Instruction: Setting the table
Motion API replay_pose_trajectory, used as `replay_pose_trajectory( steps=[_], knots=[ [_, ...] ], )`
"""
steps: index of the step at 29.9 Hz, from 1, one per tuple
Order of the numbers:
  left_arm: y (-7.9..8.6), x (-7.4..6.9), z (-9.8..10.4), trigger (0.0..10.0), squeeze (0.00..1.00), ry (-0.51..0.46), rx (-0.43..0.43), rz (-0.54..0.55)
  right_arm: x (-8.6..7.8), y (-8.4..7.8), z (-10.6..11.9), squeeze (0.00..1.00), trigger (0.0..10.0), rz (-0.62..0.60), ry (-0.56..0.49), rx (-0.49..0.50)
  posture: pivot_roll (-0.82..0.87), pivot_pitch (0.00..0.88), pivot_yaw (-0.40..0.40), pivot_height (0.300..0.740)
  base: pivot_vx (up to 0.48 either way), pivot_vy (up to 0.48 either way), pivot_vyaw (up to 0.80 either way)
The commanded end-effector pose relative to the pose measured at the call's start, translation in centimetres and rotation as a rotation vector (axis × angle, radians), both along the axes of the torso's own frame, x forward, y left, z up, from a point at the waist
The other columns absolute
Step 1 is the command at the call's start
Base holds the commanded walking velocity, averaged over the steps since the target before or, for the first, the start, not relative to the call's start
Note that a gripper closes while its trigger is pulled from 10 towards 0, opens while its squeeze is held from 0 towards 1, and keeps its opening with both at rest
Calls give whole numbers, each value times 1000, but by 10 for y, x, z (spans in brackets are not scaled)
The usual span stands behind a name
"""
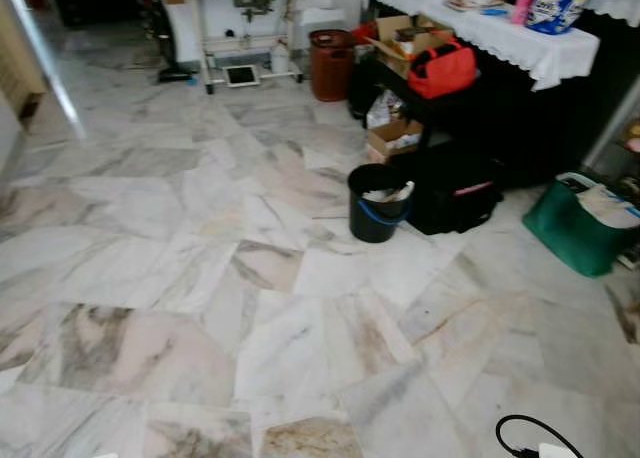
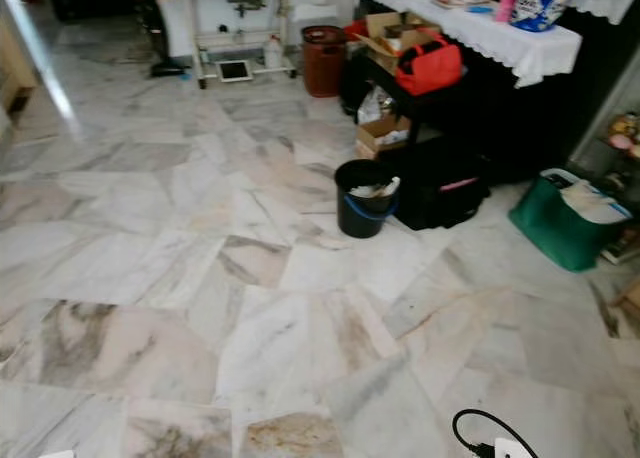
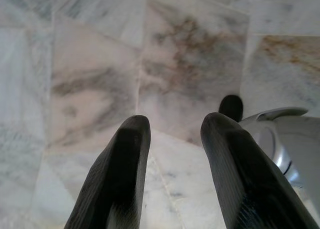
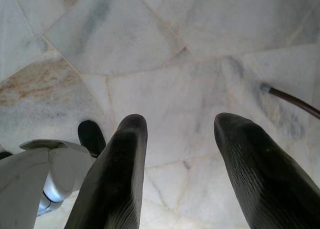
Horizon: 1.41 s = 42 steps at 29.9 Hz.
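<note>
A marble floor (image 1: 200, 278) is seen ahead. The worktop (image 1: 480, 28), draped in a white lace cloth, lies at one o'clock, with a black bucket (image 1: 378, 203) on the floor before it. The left claw (image 3: 170, 134) and right claw (image 4: 180, 134) are held open, empty, pointed at the floor.

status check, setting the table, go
Left gripper and right gripper open, empty, pointing at floor. Table with white cloth ahead right. Black bucket, black bag near route.
</note>
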<state>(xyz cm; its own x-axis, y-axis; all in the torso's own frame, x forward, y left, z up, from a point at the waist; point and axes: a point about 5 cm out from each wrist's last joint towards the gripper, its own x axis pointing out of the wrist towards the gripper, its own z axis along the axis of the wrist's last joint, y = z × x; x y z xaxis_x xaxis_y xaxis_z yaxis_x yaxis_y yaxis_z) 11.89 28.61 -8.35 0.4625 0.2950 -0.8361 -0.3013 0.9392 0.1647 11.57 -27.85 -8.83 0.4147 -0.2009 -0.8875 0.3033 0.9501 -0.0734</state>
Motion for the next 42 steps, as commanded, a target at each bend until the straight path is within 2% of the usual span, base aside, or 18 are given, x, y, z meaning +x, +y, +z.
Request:
replay_pose_trajectory(
  steps=[1,5,12,22,28,35,42],
  knots=[
    [-6,3,-2,10000,0,0,-11,6,3,1,0,0,10000,13,-2,-2,50,0,-47,740,0,0,-569],
    [-18,9,-4,10000,0,-10,-24,2,3,1,1,0,10000,13,-4,-3,54,0,-50,740,0,0,-575],
    [-20,8,-5,10000,0,-5,-25,-14,2,2,0,0,10000,10,-2,-2,58,0,-48,740,0,0,-575],
    [-12,6,-2,10000,0,-24,-14,-6,0,3,-1,0,10000,-30,-17,12,60,0,-40,740,0,0,-573],
    [-9,12,1,10000,0,-56,-2,-24,-5,6,-3,0,10000,-53,-11,22,74,0,-38,740,0,0,-574],
    [-6,21,7,10000,0,-105,-2,-40,-2,8,-3,0,10000,-74,-27,34,79,0,-25,740,0,0,-574],
    [-2,28,12,10000,0,-148,23,-55,-1,7,-3,0,10000,-78,-36,39,97,0,-26,740,0,-439,-571]
  ],
)
